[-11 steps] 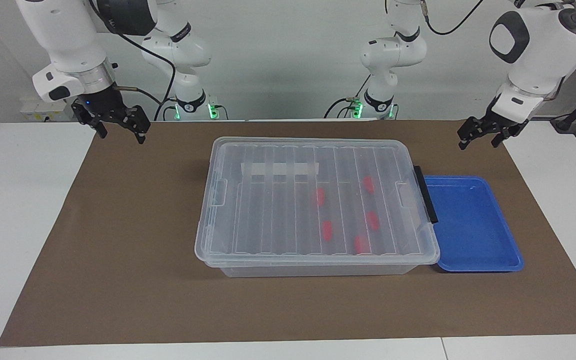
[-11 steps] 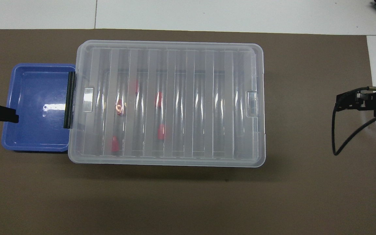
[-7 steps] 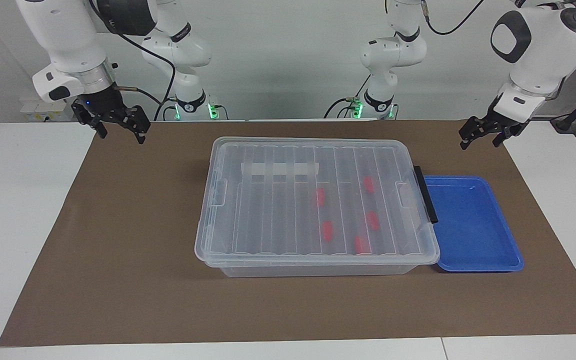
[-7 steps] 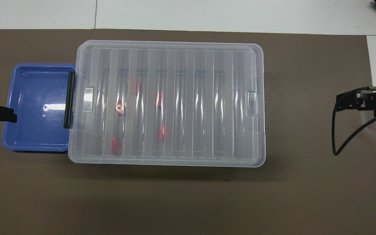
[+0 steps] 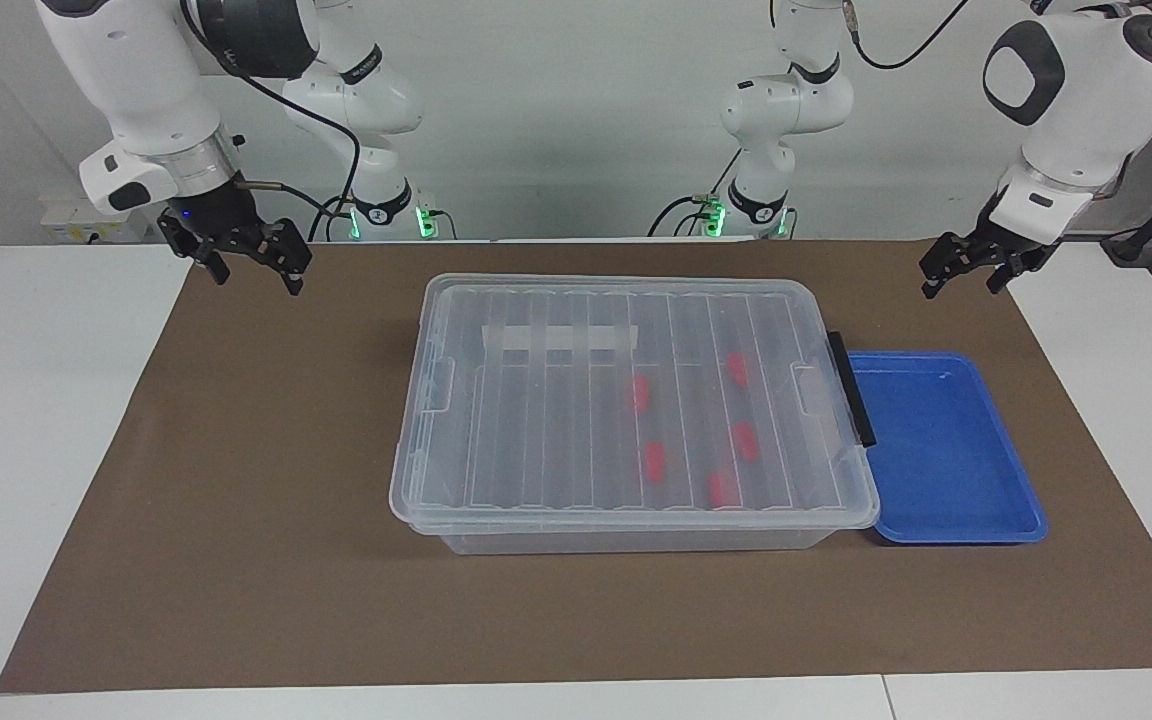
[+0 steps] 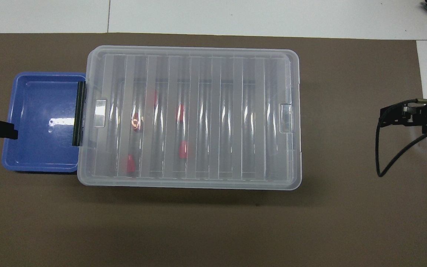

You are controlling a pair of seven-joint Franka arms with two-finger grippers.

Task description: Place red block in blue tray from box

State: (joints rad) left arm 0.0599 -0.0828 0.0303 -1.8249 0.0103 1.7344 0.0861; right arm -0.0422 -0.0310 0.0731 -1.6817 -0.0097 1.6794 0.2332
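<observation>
Facing view: five small red plastic blocks (image 5: 641,394) are seen inside the lidded clear plastic storage box (image 5: 626,400), well below and between both sets of fingers. Left gripper (image 5: 964,272) and right gripper (image 5: 248,262) are held wide, empty.

Overhead view: shallow blue plastic tray (image 6: 41,122) is partly covered by the left fingers (image 6: 7,129). Risk: the lid is not yet off, so a grasp would be blocked.

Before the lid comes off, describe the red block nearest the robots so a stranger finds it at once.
Start at the box in the middle of the brown mat, lid on. Five red blocks show through it, toward the blue tray. The target red block lies closest to the robots.
</observation>
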